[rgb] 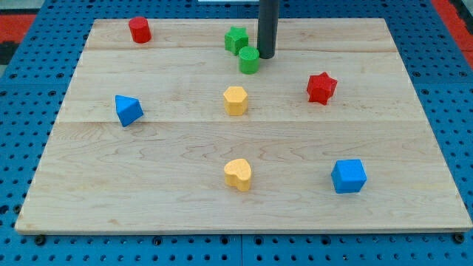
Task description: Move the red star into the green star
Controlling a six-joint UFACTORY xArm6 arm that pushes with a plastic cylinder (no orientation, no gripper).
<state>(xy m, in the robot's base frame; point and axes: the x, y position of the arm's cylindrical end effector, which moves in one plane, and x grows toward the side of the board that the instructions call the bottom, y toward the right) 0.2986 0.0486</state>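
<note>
The red star (321, 87) lies on the wooden board at the view's right, upper half. The green star (236, 38) lies near the view's top centre, with a green cylinder (249, 60) just below and right of it. My tip (265, 56) stands at the top centre, right beside the green cylinder's right side and a little right of the green star. The red star is well to the right of and below my tip, apart from it.
A red cylinder (140, 30) sits top left. A blue triangular block (128, 110) sits at the left. A yellow hexagonal block (235, 100) is at the centre, a yellow heart (238, 174) below it, a blue cube (348, 176) bottom right.
</note>
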